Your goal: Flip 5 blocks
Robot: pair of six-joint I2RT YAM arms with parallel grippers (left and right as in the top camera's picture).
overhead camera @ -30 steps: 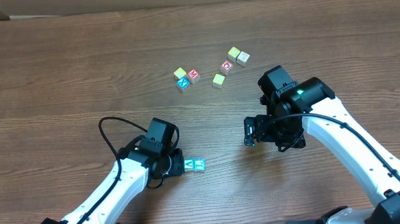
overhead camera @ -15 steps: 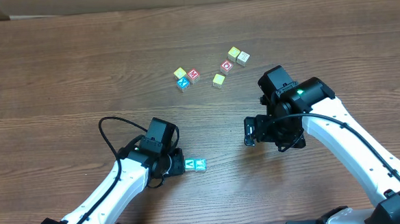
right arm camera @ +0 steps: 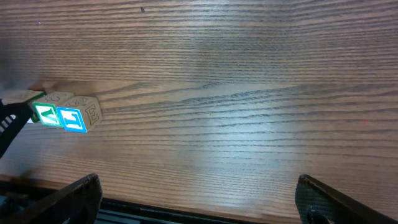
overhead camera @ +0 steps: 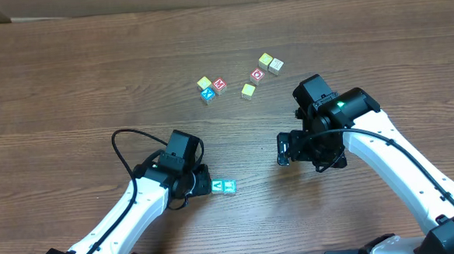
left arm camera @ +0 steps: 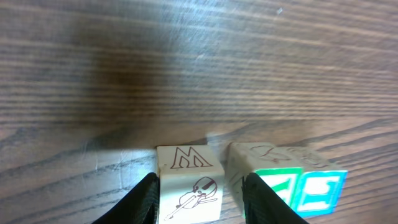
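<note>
Left tool straddling the M block, jaws slightly apart
It sits on the table between the fingers, a sliver of gap on one side, so nothing is clamped; whether releasing or regripping, a straight vertical move looks best, since a green-framed block just outside one finger would shift at a sideways nudge. The right tool gapes wide, holding nothing. The M block's lower edge is cut off, overhead hides it beneath the tool, and finger contact with the green-framed block cannot be told
</note>
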